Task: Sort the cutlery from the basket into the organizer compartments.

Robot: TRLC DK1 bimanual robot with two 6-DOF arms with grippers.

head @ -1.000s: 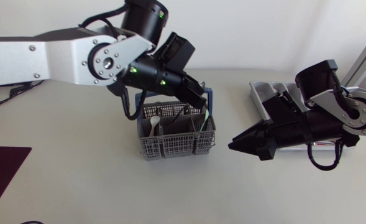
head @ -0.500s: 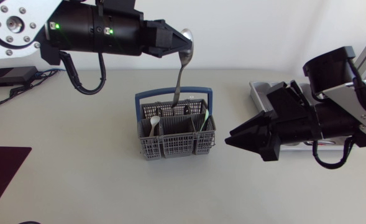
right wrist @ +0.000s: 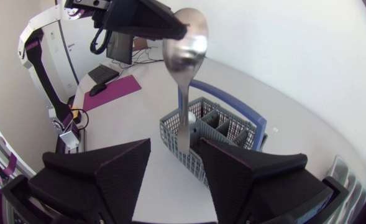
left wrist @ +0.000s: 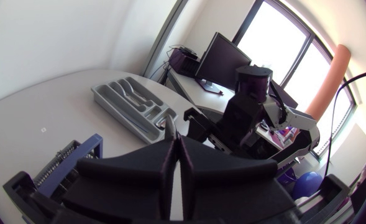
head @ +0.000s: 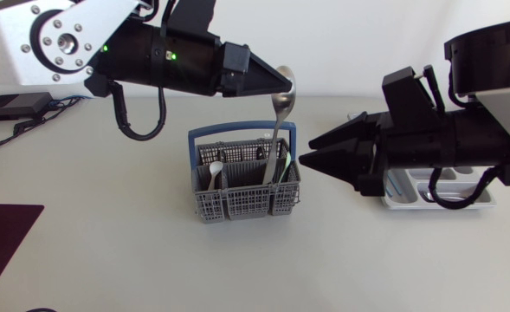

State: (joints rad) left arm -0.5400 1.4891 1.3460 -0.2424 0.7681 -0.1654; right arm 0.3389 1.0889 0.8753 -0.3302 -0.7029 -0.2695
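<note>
Spoon (head: 278,130) farther right, full-face from right wrist

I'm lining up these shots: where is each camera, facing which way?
Head view: above the table, looking down; both arms show.
Left wrist view: on the left arm, facing the organizer and right arm; own fingers shut.
Right wrist view: on the right arm, facing the spoon and basket; own fingers open.
Head and right wrist views share the spoon.
</note>
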